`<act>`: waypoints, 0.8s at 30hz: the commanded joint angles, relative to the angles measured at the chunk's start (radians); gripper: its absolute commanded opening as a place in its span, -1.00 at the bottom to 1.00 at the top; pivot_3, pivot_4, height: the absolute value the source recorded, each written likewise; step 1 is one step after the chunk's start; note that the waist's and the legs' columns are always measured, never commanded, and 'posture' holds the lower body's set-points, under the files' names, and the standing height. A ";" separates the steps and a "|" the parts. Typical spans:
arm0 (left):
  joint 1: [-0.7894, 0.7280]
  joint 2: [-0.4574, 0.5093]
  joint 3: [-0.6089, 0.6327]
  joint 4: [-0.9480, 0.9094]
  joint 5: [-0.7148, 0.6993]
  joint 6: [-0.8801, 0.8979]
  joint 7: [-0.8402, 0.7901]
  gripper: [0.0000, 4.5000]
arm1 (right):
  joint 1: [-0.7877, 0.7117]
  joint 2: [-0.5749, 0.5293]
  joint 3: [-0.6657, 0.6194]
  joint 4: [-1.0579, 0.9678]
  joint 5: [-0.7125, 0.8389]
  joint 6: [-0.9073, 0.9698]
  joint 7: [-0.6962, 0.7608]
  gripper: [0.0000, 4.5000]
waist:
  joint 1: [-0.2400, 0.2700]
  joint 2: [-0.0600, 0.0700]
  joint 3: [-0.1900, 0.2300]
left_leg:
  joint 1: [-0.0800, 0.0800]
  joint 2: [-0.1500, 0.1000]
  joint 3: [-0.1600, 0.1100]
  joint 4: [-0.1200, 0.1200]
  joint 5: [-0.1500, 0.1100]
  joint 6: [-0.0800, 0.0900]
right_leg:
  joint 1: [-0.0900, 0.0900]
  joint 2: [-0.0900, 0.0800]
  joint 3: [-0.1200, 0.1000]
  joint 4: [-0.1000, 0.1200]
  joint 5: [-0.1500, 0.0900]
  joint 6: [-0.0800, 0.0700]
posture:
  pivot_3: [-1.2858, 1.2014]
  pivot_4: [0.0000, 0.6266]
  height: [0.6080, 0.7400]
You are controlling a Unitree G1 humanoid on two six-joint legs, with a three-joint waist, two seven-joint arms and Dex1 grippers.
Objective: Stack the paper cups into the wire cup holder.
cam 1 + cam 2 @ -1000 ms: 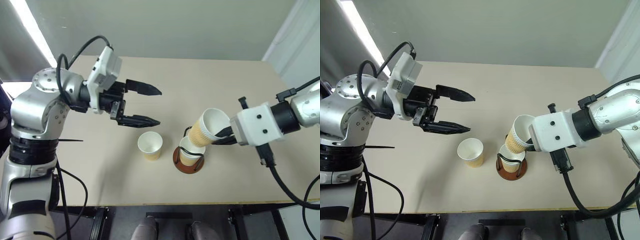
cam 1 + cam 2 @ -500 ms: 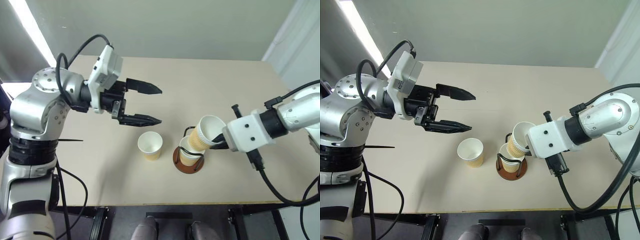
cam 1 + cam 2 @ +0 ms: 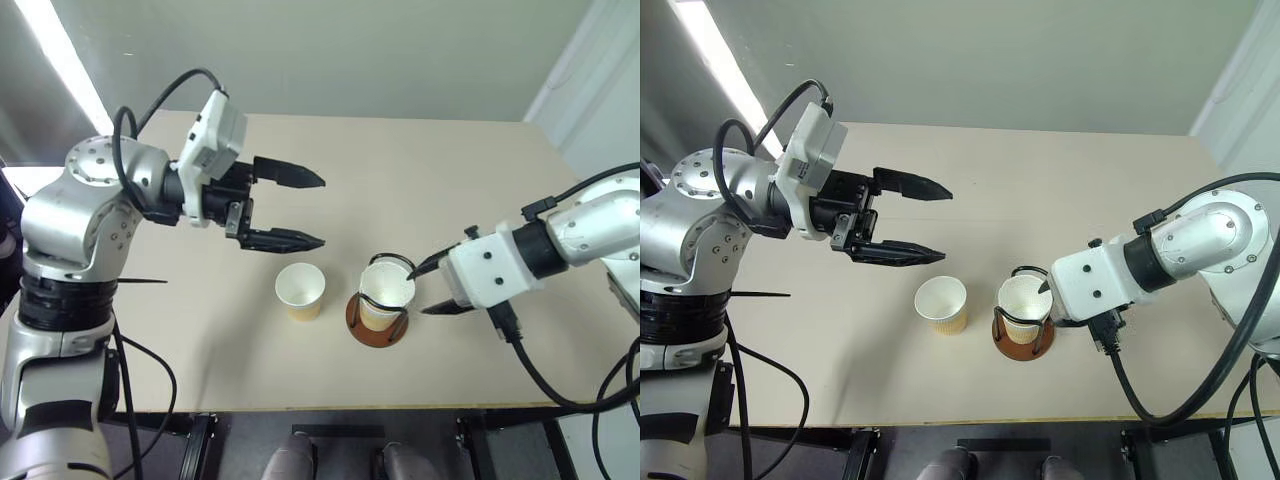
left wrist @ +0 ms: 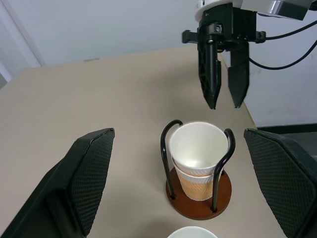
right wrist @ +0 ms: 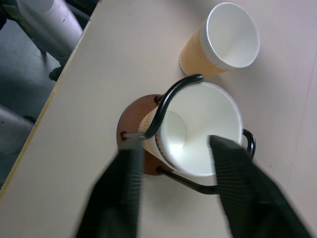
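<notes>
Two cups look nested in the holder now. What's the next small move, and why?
Probably lift the right gripper clear: its jaws stand open, apart from the upper tan paper cup, which sits nested in the one below inside the black wire cup holder. Then the open left gripper could drop to the remaining loose paper cup on the beige table.

A beige table (image 3: 450,170) stands against a pale grey wall (image 3: 330,50)

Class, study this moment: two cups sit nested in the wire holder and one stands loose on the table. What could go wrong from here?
1. The right gripper, open beside the stacked cups, could snag the wire cup holder when it withdraws and tip it.
2. The left gripper could knock over the loose cup when reaching for it.
</notes>
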 commanded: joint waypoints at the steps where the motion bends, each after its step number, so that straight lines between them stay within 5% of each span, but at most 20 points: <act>1: -0.008 -0.001 0.022 -0.020 -0.011 -0.010 0.002 1.00 | -0.006 0.002 -0.010 -0.014 0.004 0.004 0.003 0.59 | 0.000 0.000 0.000 | 0.000 0.000 0.000 0.000 0.000 0.000 | 0.000 0.000 0.000 0.000 0.000 0.000 | 0.03 -0.52 1.00; 4: -0.013 -0.006 0.019 -0.016 -0.006 -0.010 0.005 1.00 | -0.009 0.009 -0.016 -0.009 0.004 0.010 -0.006 0.98 | 0.000 0.000 0.000 | 0.000 0.000 0.000 0.000 0.000 0.000 | 0.000 0.000 0.000 0.000 0.000 0.000 | 0.03 -0.52 1.00; 11: 0.003 0.009 0.030 -0.075 0.008 -0.011 0.053 1.00 | -0.068 0.067 -0.086 0.080 0.006 0.055 -0.111 0.98 | 0.000 0.000 0.000 | 0.000 0.000 0.000 0.000 0.000 0.000 | 0.000 0.000 0.000 0.000 0.000 0.000 | 0.03 -0.52 1.00; 24: 0.229 0.196 0.027 -0.133 0.030 -0.043 -0.071 1.00 | -0.097 0.132 -0.193 0.012 0.274 0.329 -0.213 0.98 | -0.005 0.000 0.000 | 0.000 0.000 0.000 -0.002 0.001 -0.002 | -0.001 0.000 0.000 0.000 -0.001 -0.001 | 0.03 -0.52 1.00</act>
